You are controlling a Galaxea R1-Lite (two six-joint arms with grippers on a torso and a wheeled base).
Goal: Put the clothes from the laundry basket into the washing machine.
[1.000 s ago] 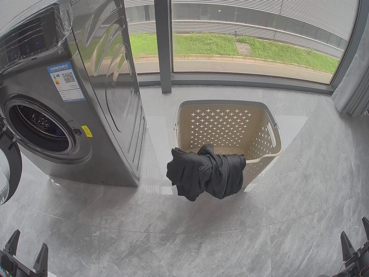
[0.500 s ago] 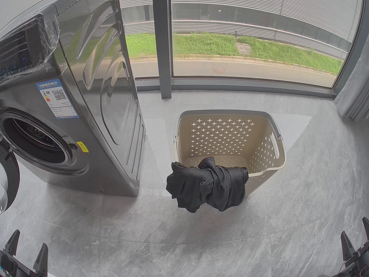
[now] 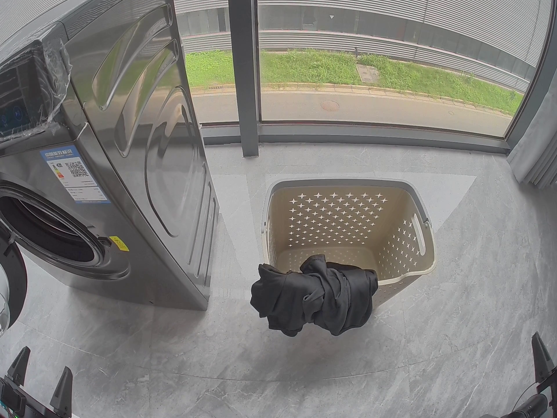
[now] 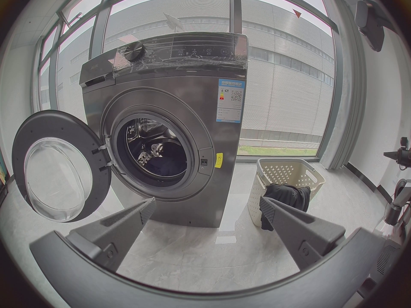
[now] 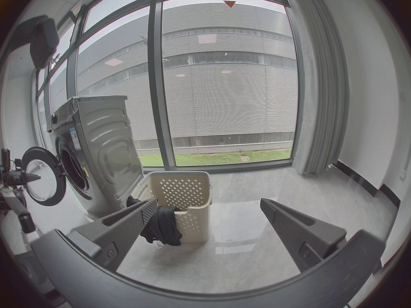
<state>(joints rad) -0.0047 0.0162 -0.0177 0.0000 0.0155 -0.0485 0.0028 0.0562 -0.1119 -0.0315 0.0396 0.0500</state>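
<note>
Head view and both wrist views, entries logged left to right.

Grippers:
- Left gripper (image 4: 206, 204): we found its two dark, wedge-shaped fingers spread wide, gripping nothing and touching nothing. It hung well above the floor (image 3: 290, 373), facing the washing machine (image 3: 145, 146).
- Right gripper (image 5: 207, 204): we recorded the same wide gap between its ribbed-tipped fingers, with nothing held. It was well apart from the laundry basket (image 3: 342, 182).

Furnishings and goods:
- Door (image 4: 60, 167): round, with a dark rim and a clear domed pane. It was swung fully open on the machine's left side.
- Washing machine: a front loader in a grey metallic casing with moulded curves pressed into its side panel. We noted crinkled clear film (image 3: 40, 82) over the control panel, a printed label (image 3: 72, 172) on the front, and the steel drum (image 4: 156, 155) exposed.
- Dark garment (image 3: 313, 300): black, soft and crumpled into folds. It was draped over the basket's near rim, with most of it hanging down the outside wall.
- Laundry basket: cream plastic, rectangular with rounded corners, walls pierced by star-shaped holes and a slot handle on the right. It stood on the floor just right of the machine.
- Floor: glossy grey marble-patterned tile.
- Curtain (image 3: 536, 152): pale and pleated, at the far right by the window (image 3: 377, 59).
</note>
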